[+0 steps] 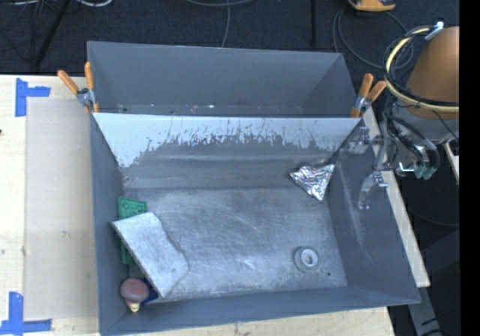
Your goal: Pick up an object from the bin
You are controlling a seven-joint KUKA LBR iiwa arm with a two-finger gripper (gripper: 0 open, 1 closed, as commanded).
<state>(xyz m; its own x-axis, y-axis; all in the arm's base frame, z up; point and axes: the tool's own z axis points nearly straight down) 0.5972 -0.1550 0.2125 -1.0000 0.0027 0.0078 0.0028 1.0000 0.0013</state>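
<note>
Hovering: there's the gripper (373,174), hanging at the right wall of the bin (225,83), up toward the far right corner and below the arm's orange cover (439,64).
Jaws: I cannot tell from this angle whether they stand wide or narrow, and I can see nothing held in them.
Nearest thing: crumpled foil (313,180), a silvery, roughly triangular wad. It lies at the far right of the floor where it meets the back slope, just beside the gripper on its left in this view.
Foil, handling: my read is very light and thin, so it will crush rather than resist. It looks shiny, but the creases should give some purchase. A squeeze will only deform it, not break it.
Foil, where to grip: across the thick middle of the wad. The thin pointed tip at its lower end would likely fold away.
Grey ring (306,257): flat on the floor toward the near right, well apart from the foil. It sits low and looks like the harder pick.
Left corner heap: a grey pad (154,250) tilted over a green piece (130,209), with a reddish-brown knob (135,290) at the near corner. All are well apart from the gripper.
Risk: the foil sits close to the walls, so a jaw may meet metal before it can close.
</note>
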